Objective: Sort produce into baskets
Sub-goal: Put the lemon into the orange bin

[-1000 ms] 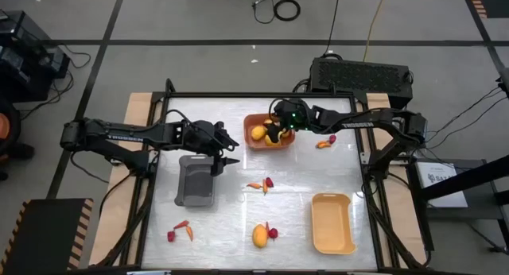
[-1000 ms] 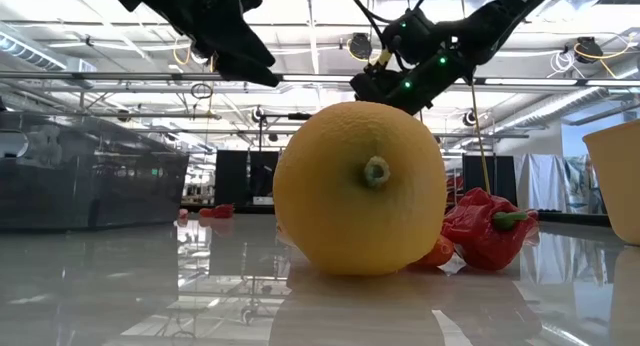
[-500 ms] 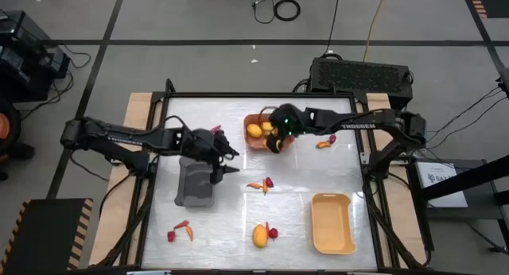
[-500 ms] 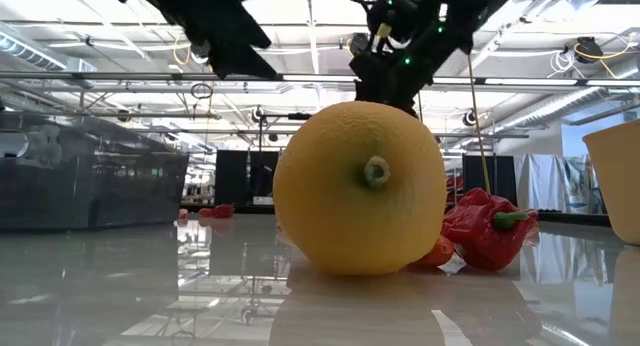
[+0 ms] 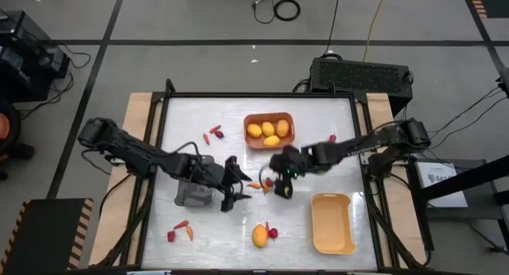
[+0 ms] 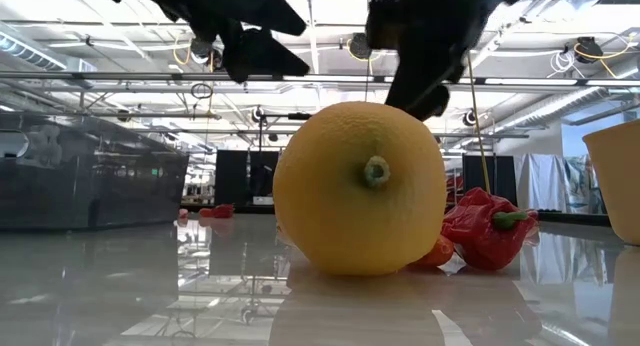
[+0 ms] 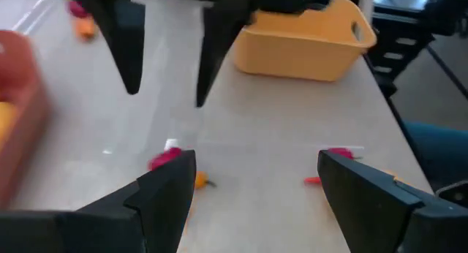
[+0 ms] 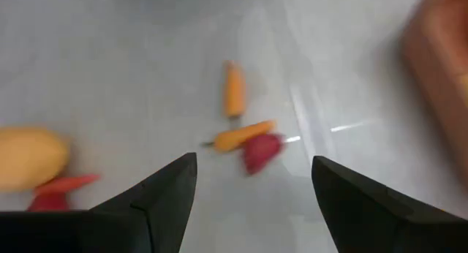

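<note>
**Observer:** Where are you, and what are you holding?

**Me:** Nothing. My right gripper (image 5: 282, 185) hangs over the middle of the table (image 5: 334, 172) with its fingers spread and empty. My left gripper (image 5: 236, 189) is just across from it, fingers apart too, beside the dark grey basket (image 5: 191, 194). Between the 2 lie an orange chili piece (image 8: 241, 134) and a red berry (image 8: 259, 150), touching each other, with a 2nd orange chili piece (image 8: 233, 88) close by.

**Observer:** What worries you?

**Me:** Crowding. Both grippers point at the same small cluster, so I judge they could knock together if both go down. The chili is slim and lies flat on a glossy top; a pinch could skid it away or catch the berry with it, and the berry would likely roll.

**Observer:** And the rest?

**Me:** 4 yellow-orange round fruits (image 5: 269, 129) sit in the orange basket (image 5: 286, 118) at the far side. The yellow basket (image 5: 332, 223) near my right arm has nothing in it. 1 more yellow round fruit (image 5: 259, 236) lies at the near edge with a red piece (image 5: 273, 233) touching it.
</note>
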Controlling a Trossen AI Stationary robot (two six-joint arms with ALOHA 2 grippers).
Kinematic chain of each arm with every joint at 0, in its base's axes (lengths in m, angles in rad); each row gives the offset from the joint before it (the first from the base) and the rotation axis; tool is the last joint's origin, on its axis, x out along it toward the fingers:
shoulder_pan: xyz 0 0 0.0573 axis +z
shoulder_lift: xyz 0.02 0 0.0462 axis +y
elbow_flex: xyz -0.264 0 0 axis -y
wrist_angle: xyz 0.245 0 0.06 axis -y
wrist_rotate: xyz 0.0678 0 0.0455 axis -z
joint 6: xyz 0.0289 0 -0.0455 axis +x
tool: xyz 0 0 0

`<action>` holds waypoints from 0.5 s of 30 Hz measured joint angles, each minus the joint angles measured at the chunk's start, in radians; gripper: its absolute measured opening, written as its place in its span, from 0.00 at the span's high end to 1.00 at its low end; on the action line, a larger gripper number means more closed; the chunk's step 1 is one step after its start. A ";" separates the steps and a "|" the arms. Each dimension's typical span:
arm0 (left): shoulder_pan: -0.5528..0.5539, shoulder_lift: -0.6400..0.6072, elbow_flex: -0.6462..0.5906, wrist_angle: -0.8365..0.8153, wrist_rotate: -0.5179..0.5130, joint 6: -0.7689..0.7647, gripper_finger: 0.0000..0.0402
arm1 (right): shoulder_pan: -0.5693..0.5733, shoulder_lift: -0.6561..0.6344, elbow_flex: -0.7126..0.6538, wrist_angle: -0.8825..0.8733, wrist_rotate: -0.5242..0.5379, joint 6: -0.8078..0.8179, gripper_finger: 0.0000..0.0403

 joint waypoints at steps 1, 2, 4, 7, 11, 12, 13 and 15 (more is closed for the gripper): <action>-0.014 0.021 0.000 0.026 0.000 -0.005 0.27 | 0.034 0.000 0.000 -0.001 0.027 0.021 0.35; -0.026 0.042 0.000 0.057 0.001 -0.007 0.27 | 0.071 0.000 0.000 -0.002 0.055 0.042 0.35; -0.053 0.078 0.000 0.108 0.003 -0.014 0.27 | 0.139 0.000 0.000 -0.005 0.104 0.089 0.35; -0.081 0.120 0.000 0.172 0.003 -0.018 0.27 | 0.241 0.000 0.000 0.005 0.165 0.180 0.35; -0.098 0.139 0.000 0.206 -0.060 -0.052 0.27 | 0.342 0.000 0.000 0.093 0.230 0.294 0.35; -0.102 0.140 0.000 0.207 -0.071 -0.057 0.27 | 0.360 0.000 0.000 0.121 0.234 0.308 0.35; -0.107 0.141 0.000 0.207 -0.076 -0.059 0.27 | 0.376 0.000 0.000 0.149 0.235 0.320 0.35; -0.127 0.141 0.002 0.214 -0.075 -0.060 0.27 | 0.405 0.000 0.000 0.187 0.237 0.341 0.35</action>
